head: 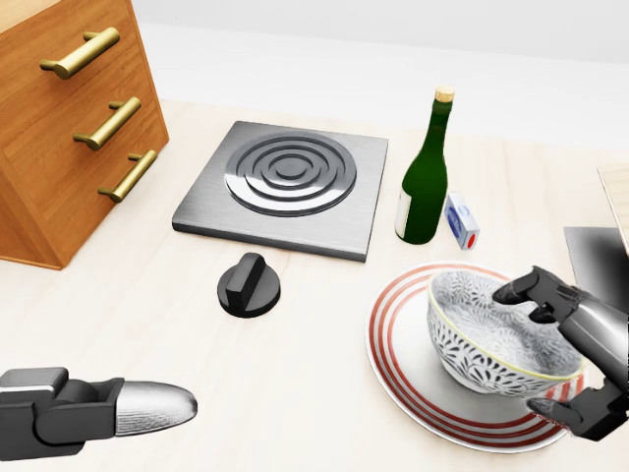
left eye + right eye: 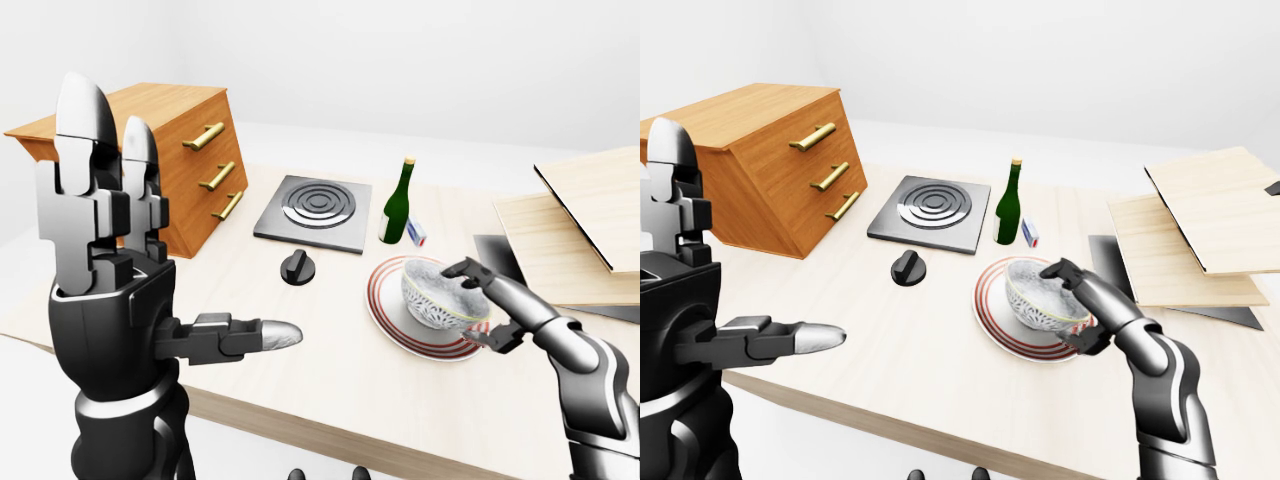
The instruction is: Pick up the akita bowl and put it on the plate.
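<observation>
White bowl (image 1: 491, 346) sits on the plate (image 1: 401, 346); right robot hand (image 1: 588, 339) brackets its right rim, grip unclear; left robot hand (image 2: 110, 315) spread wide.
</observation>
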Robot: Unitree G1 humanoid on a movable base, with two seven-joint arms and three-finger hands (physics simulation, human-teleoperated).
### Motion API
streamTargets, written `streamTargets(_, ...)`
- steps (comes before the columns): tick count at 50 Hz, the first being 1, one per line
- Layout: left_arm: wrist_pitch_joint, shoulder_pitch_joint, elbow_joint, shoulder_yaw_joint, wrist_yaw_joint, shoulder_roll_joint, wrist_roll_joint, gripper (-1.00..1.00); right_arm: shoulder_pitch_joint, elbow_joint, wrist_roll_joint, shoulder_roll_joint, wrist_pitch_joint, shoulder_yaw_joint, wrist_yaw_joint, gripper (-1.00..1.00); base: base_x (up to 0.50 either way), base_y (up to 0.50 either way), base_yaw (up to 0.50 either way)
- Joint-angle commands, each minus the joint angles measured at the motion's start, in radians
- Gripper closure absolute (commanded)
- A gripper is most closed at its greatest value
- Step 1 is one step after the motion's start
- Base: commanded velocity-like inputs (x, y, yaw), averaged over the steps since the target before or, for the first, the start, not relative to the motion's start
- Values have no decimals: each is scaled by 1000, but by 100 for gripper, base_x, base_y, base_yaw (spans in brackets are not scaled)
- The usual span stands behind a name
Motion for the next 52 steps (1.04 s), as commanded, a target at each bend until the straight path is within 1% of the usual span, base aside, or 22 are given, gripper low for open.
streamTargets(1, 0, 4, 4, -2, 1, -1, -2, -100, -6, -56, 42, 11, 0, 11, 0, -100, 0, 0, 0)
streamTargets(8, 0, 3, -1, 3, 0, 0, -4, -100, -20, -90, 113, 0, 0, 11, 0, -100, 0, 0, 0)
streamTargets(9, 0, 4, 8, -1, 2, -1, -2, -100, -25, -109, 164, -22, 0, 16, 0, -100, 0, 0, 0)
streamTargets(10, 0, 4, 9, -1, 2, -1, -2, -100, -27, -110, 168, -18, 0, 13, 0, -100, 0, 0, 0)
streamTargets(11, 0, 2, 2, -2, 1, 0, -1, -100, -26, -102, 199, -33, 0, 11, 0, -100, 0, 0, 0)
streamTargets(14, 0, 3, -1, 4, 1, -1, -4, -100, -57, -118, 219, -26, 0, 5, 0, -100, 0, 0, 0)
streamTargets(17, 0, 5, 3, -1, 3, -1, -2, -100, -78, -165, 306, -84, 0, 37, 0, -100, 0, 0, 0)
streamTargets(18, 0, 3, -2, 3, 2, -1, -3, -100, -93, -196, 355, -119, 0, 54, 0, -100, 0, 0, 0)
streamTargets(19, 0, 1, -3, 6, 2, 0, -3, -100, -114, -214, 370, -126, 0, 57, 0, -100, 0, 0, 0)
streamTargets(21, 0, 3, 3, -2, 4, -1, 0, -100, -177, -238, 365, -108, 0, 55, 0, -100, 0, 0, 0)
streamTargets(23, 0, 2, -1, -3, 3, 0, 1, -100, -200, -252, 371, -99, 0, 54, 0, -100, 0, 0, 0)
streamTargets(25, 0, -2, -3, 2, 2, 1, 1, -100, -226, -276, 337, -57, 0, 46, 0, -100, 0, 0, 0)
streamTargets(31, 0, -3, -1, -2, 2, 1, 4, -100, -233, -374, 343, -35, 0, 60, 0, -100, 0, 0, 0)
streamTargets(32, 0, -3, 0, -1, 1, 1, 4, -100, -240, -404, 338, -19, 0, 62, 0, -100, 0, 0, 0)
streamTargets(33, 0, -2, 1, 0, 1, 1, 3, -100, -239, -437, 346, -26, 29, 74, 0, -100, 0, 0, 0)
streamTargets(34, 0, -2, 1, 1, 1, 0, 2, -100, -237, -459, 361, -31, 75, 81, 0, -100, 0, 0, 0)
streamTargets(35, 0, -3, -2, -2, 1, 1, 5, -100, -231, -511, 387, -30, 174, 93, 0, -100, 0, 0, 0)
streamTargets(39, 0, -5, -2, -1, 1, 1, 5, -100, -237, -592, 363, -4, 175, 117, 0, -100, 0, 0, 0)
streamTargets(41, 0, -4, -2, -1, 1, 1, 5, -100, -257, -611, 312, 38, 175, 140, 0, -100, 0, 0, 0)
streamTargets(44, 0, -6, -4, -2, 0, 1, 6, -100, -261, -603, 271, 70, 175, 168, 0, -100, 0, 0, 0)
streamTargets(46, 0, -3, -1, 0, 0, 1, 5, -100, -239, -591, 241, 87, 175, 188, 0, -100, 0, 0, 0)
streamTargets(52, 0, -1, 5, -3, 2, -1, 5, -100, -236, -610, 205, 134, 175, 221, 0, -100, 0, 0, 0)
